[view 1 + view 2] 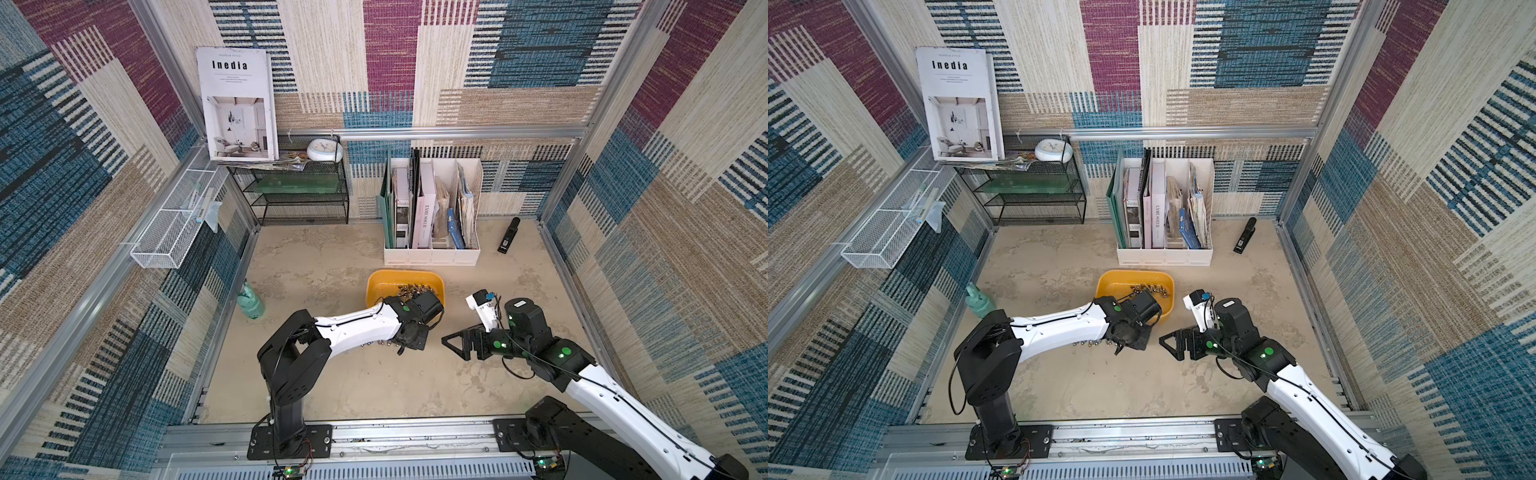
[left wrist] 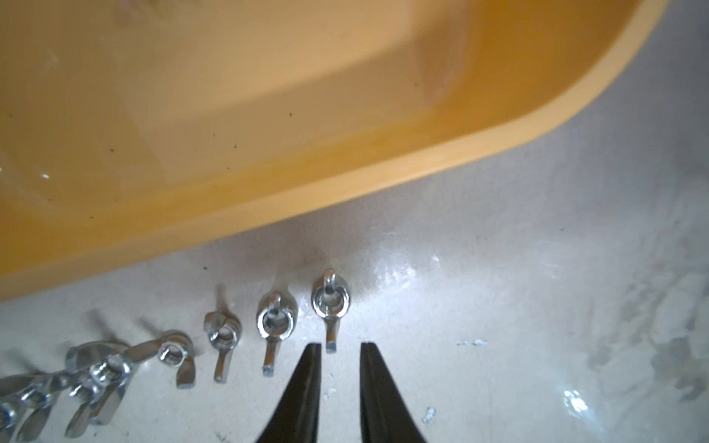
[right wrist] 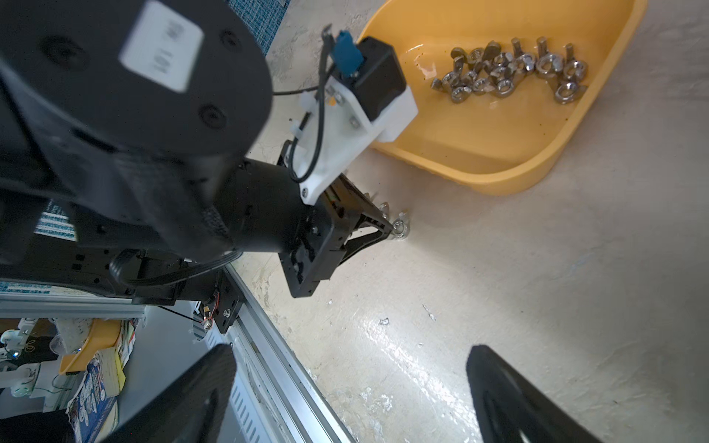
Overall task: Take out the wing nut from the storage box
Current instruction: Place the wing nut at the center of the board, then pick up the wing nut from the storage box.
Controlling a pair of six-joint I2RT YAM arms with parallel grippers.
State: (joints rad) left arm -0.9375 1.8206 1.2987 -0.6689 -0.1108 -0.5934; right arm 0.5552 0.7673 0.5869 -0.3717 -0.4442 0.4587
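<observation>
The yellow-orange storage box [image 1: 380, 282] [image 1: 1111, 282] [image 2: 383, 168] [image 3: 498, 180] sits mid-table with a pile of silver wing nuts [image 3: 510, 69] [image 1: 415, 289] inside. Just outside its near rim, several wing nuts lie in a row on the table. The end wing nut [image 2: 330, 301] [image 3: 401, 228] lies right ahead of my left gripper [image 2: 340, 345] [image 1: 400, 348] [image 1: 1117, 348]. That gripper points down at the table, open by a narrow gap and holding nothing. Only the nut's lower wing reaches the fingertips. My right gripper [image 3: 351, 353] [image 1: 452, 341] [image 1: 1169, 343] hovers wide open and empty to the right.
A white file holder [image 1: 432, 253] with books stands behind the box, with a black stapler [image 1: 509, 235] to its right. A green spray bottle [image 1: 251, 301] stands by the left wall. A black wire shelf [image 1: 303, 195] fills the back left corner.
</observation>
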